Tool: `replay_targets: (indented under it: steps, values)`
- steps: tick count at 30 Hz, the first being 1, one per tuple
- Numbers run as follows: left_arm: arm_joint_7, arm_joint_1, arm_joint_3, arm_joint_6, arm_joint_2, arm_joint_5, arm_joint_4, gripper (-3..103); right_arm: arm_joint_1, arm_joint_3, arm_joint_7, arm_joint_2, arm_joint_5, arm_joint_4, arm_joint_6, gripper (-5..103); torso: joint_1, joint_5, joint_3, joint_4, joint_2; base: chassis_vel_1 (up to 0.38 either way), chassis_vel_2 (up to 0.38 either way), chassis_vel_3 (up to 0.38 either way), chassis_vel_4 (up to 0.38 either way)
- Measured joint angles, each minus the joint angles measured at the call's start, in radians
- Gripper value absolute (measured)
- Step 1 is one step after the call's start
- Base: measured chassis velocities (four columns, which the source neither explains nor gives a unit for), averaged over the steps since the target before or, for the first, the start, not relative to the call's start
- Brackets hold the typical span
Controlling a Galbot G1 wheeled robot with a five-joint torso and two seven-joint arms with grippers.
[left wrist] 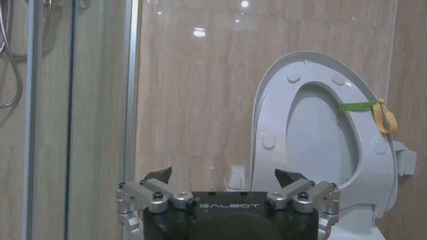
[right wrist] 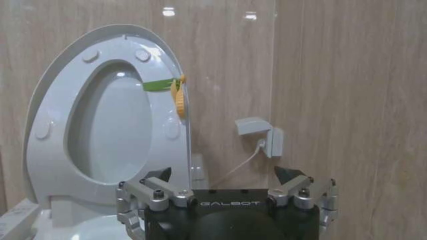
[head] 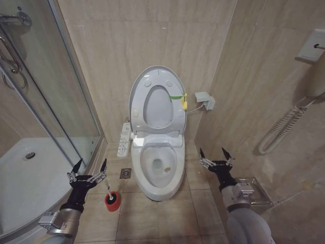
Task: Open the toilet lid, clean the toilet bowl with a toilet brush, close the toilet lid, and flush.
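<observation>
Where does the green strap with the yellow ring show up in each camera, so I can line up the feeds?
Head view: green strap on the raised toilet lid's edge, toward the robot's right.
Left wrist view: green strap on the lid edge, beyond the open left gripper.
Right wrist view: green strap high on the lid edge, above the open right gripper.
Shared landmark: the raised lid.
</observation>
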Motion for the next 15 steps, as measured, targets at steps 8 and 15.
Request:
replay_targets:
  steps: [8, 15]
  values:
    - [0.000, 0.000, 0.000, 0.000, 0.000, 0.000, 0.000, 100, 0.004, 0.018, 0.003, -0.015, 0.027, 0.000, 0.004, 100, 0.000, 0.0000, 0.000, 0.0000, 0.000, 0.000, 0.000, 0.000, 0.000]
    - [0.000, 0.000, 0.000, 0.000, 0.000, 0.000, 0.000, 100, 0.002, 0.023, 0.010, -0.019, 0.046, 0.012, -0.004, 100, 0.000, 0.0000, 0.000, 0.0000, 0.000, 0.000, 0.000, 0.000, 0.000]
